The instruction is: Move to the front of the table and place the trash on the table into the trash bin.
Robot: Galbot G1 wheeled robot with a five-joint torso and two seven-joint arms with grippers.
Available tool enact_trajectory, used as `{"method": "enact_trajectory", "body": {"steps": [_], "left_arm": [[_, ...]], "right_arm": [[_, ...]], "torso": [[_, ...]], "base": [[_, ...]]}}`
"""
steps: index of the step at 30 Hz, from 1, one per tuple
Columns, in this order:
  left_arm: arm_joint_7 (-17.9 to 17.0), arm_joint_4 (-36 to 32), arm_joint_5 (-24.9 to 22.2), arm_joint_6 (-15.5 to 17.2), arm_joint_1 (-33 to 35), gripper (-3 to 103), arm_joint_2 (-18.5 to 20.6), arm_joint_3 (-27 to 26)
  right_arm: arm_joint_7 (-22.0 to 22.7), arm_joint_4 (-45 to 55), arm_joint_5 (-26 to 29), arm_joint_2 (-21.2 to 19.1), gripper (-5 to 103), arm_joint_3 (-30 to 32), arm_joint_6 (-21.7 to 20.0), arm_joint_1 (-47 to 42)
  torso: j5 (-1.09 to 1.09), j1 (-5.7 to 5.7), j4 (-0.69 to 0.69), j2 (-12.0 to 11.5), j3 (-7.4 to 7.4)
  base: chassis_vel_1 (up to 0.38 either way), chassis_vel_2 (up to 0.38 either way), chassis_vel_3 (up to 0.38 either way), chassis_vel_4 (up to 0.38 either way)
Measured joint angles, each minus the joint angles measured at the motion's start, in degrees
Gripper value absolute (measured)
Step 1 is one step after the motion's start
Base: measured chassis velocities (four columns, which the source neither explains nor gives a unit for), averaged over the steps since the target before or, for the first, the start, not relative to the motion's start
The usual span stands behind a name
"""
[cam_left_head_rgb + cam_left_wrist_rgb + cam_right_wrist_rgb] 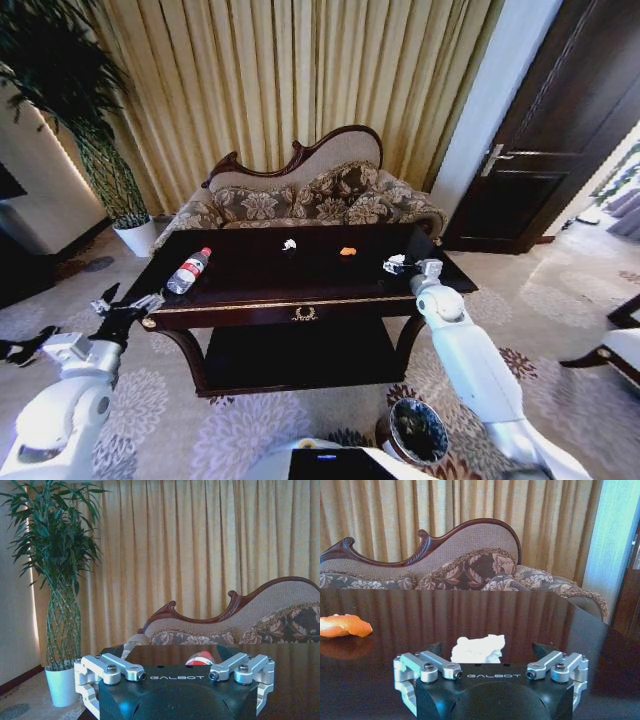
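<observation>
Table [300, 290] first: the low, long, dark glossy wooden one with gold edge trim and a gold emblem stands right before me in the head view, the patterned sofa [320, 200] behind it. On its top lie a clear plastic bottle with red cap and red-white label [188, 271] near my left end, a small white crumpled scrap [290, 244] toward the far edge at the middle, and a small orange scrap [347, 251] just right of that. My left gripper [128, 308] hovers just off the table's left front corner, its fingers spread apart and empty. My right gripper [400, 265] is over the right part of the top, with another white crumpled scrap [396, 261] at its tip. The small round dark trash bin [418, 432] stands on the carpet below my right arm, in front of the table.

In the left wrist view, my left gripper [175, 660] faces the tabletop; the bottle's red cap and label [201, 658] sit between the spread fingers, a little farther off. A tall plant in a white pot [60, 687] stands beside the curtain.

In the right wrist view, my right gripper [487, 652] has its fingers wide apart, the white scrap [477, 648] resting on the table between them, untouched by either side. The orange scrap [345, 625] lies well apart from it.
</observation>
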Motion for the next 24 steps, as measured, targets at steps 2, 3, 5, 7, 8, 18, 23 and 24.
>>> {"method": "enact_trajectory", "body": {"steps": [2, 3, 5, 7, 8, 18, 23, 24], "left_arm": [[-0.01, -0.01, -0.02, 0.00, -0.09, 100, 0.08, 0.05], [-0.02, 0.00, -0.03, -0.01, -0.13, 100, 0.10, 0.06], [-0.05, 0.00, -0.04, -0.02, -0.28, 100, 0.09, 0.21], [-0.07, 0.03, -0.05, -0.02, -0.34, 100, 0.07, 0.33], [-0.20, 0.08, -0.04, -0.09, -0.41, 100, 0.03, 0.53], [-1.08, -0.06, -0.28, -0.98, -1.22, 100, 0.45, 1.03], [-1.15, -0.20, -0.37, -0.85, -1.69, 100, 0.68, 1.15], [-1.15, -0.20, -0.37, -0.83, -1.68, 100, 0.66, 1.15]], "right_arm": [[0.00, -0.10, -0.05, 0.00, 96, 0.09, 0.08, -0.02], [0.00, -0.14, -0.10, 0.00, 91, 0.15, 0.12, -0.04], [0.00, -0.19, -0.44, 0.00, 85, 0.20, 0.30, -0.06], [0.00, -0.19, -0.57, 0.02, 80, 0.21, 0.35, -0.06], [0.00, -0.20, -0.70, 0.09, 75, 0.21, 0.41, -0.08], [0.00, 0.24, -1.26, 0.28, 42, 0.50, 1.20, -0.66], [0.00, 0.58, -1.33, 0.16, 20, 0.93, 1.24, -1.01], [0.00, 0.64, -1.34, 0.16, 16, 1.01, 1.25, -1.13]], "torso": [[0.00, 0.00, 0.00, 0.00, 0.00], [0.00, 0.00, 0.00, 0.00, 0.00], [0.00, 0.00, 0.00, 0.00, 0.00], [-0.01, 0.00, 0.00, 0.00, 0.00], [-0.01, 0.00, 0.00, 0.00, 0.00], [0.00, -0.01, 0.00, 0.00, 0.00], [0.00, 0.00, 0.00, 0.00, 0.00], [0.00, 0.00, 0.00, 0.00, 0.00]], "base": [[0.000, 0.000, 0.000, 0.000], [0.000, 0.000, 0.000, 0.000], [0.000, 0.000, 0.000, 0.000], [0.000, 0.000, 0.000, 0.000], [0.000, 0.000, 0.000, 0.000], [0.000, 0.000, 0.000, 0.000], [0.000, 0.000, 0.000, 0.000], [0.000, 0.000, 0.000, 0.000]]}}
